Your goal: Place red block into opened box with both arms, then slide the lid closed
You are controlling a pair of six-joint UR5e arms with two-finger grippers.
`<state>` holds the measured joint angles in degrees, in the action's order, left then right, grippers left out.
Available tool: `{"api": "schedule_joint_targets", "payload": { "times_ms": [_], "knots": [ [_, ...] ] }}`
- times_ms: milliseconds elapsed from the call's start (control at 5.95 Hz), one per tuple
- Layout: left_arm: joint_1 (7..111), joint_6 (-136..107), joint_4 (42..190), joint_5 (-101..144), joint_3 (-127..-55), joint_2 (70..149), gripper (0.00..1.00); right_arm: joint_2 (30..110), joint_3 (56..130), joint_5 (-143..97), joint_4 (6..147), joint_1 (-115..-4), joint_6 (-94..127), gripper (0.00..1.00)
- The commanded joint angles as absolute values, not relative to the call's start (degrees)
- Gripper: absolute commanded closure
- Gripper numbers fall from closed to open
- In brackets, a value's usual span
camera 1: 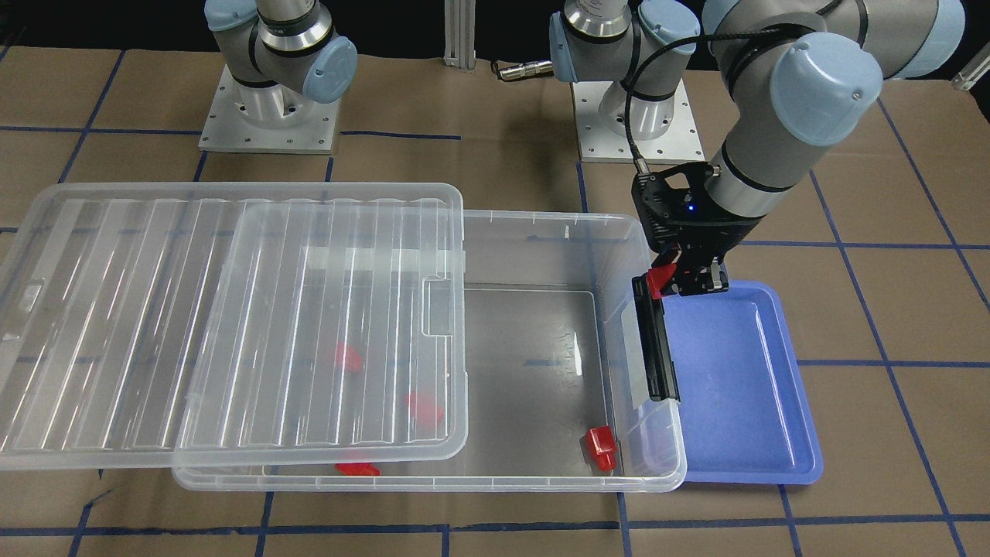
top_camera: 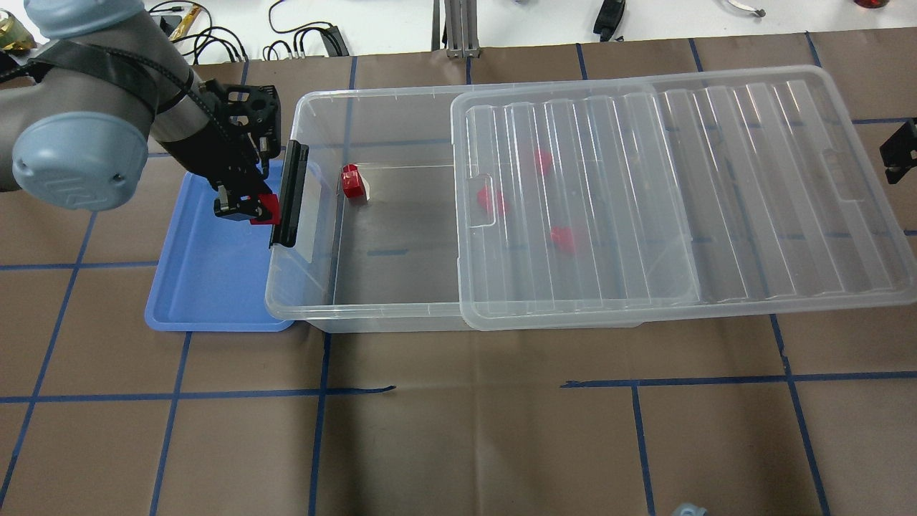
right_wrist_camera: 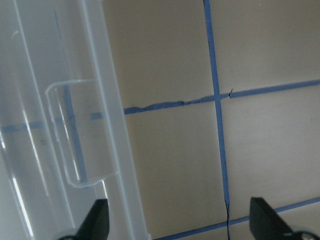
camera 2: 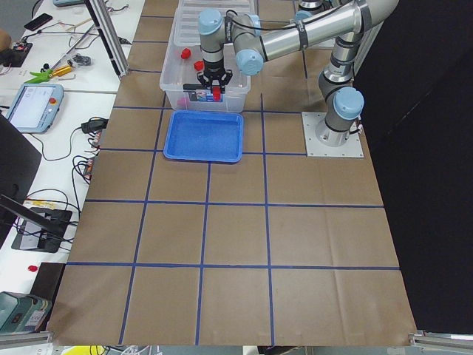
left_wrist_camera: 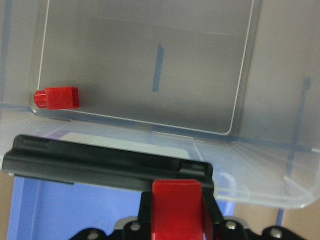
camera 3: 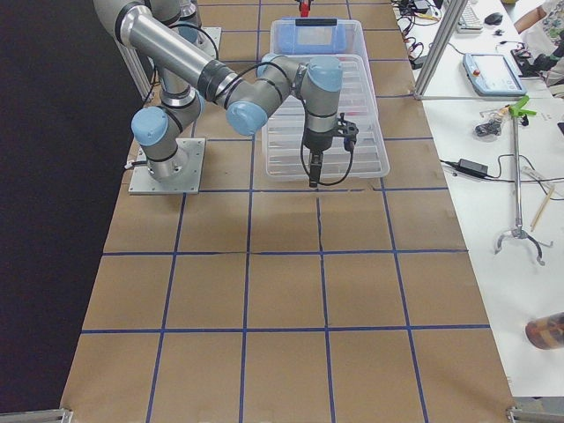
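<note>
**Left gripper [camera 1: 681, 280] clamping a small bright-red plastic block [left_wrist_camera: 176, 207]**

The gripper is hanging over the shallow blue plastic tray [camera 1: 742, 387], with the block just beside the black latch bar [camera 1: 656, 348] of the large clear plastic storage box [camera 1: 433, 485]. The ribbed clear plastic lid [camera 1: 232, 309] is lying slid partway off, covering what look like three blurred red blocks. Another red block [camera 1: 599, 447] is sitting in the uncovered part. The right gripper [right_wrist_camera: 180, 222] is hovering, fingers spread wide, beside the lid's outer end.
</note>
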<state>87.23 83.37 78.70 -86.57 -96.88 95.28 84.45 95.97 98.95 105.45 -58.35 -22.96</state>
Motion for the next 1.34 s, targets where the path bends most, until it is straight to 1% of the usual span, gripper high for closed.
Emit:
{"api": "schedule_joint_targets", "payload": {
  "times_ms": [0,168,336,672,840,1008,1176],
  "knots": [
    [94.53,72.21,79.55,-86.14,-94.04,95.97,0.99,85.78,88.2,96.61,91.64,-62.46,-15.58,0.0],
    [97.44,70.59,76.23,-86.13,-94.39,97.98,0.99,85.69,83.98,96.33,86.45,-67.1,-10.08,0.0],
    [99.21,70.75,72.11,-86.39,-94.83,101.83,0.98,85.69,81.59,93.28,83.18,-72.28,-4.63,0.0],
    [99.67,70.66,60.62,-86.13,-98.5,106.85,0.98,85.69,81.12,92.46,83.06,-83.61,8.63,0.0],
    [99.58,70.75,55.08,-86.22,-102.44,108.09,0.98,85.61,81.12,91.94,83.06,-89.24,16.27,0.0],
    [99.41,71.54,49.36,-86.13,-105.53,109.58,0.98,85.61,81.12,90.02,83.06,-91.91,19.04,0.0],
    [99.14,73.11,47.57,-86.13,-105.64,112.04,0.98,85.61,81.21,90.0,83.14,-92.11,18.81,0.0]
  ]
}}
